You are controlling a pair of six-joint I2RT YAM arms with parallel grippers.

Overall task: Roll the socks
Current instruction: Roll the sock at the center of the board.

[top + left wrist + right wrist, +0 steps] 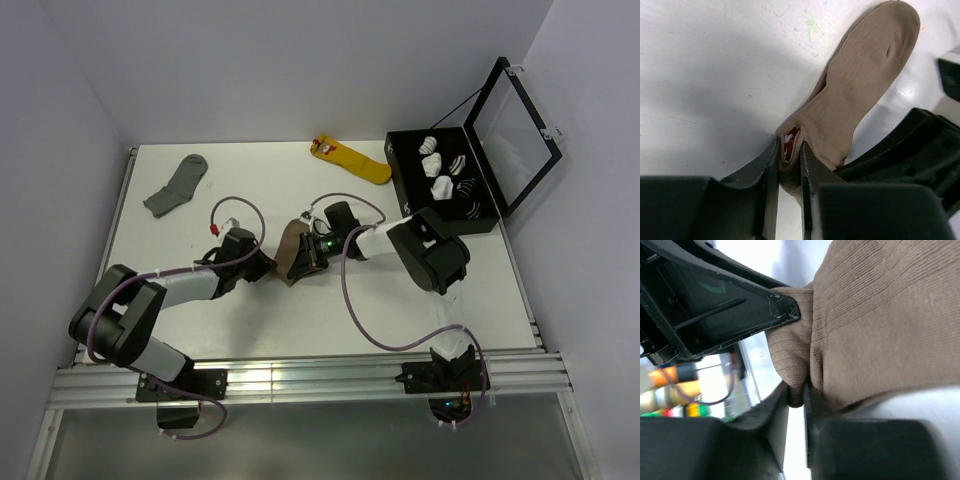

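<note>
Pinching the sock [860, 85] at its cuff, the left pincer [789, 152] faces down its length; the right pincer [797, 395] clamps a fold.

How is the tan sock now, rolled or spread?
Spread: the tan sock lies flat at full length, its cuff end pinched by the left gripper.

A grey sock [176, 186] and a yellow sock [352, 159] lie apart, left of an open black box [400, 170]
</note>
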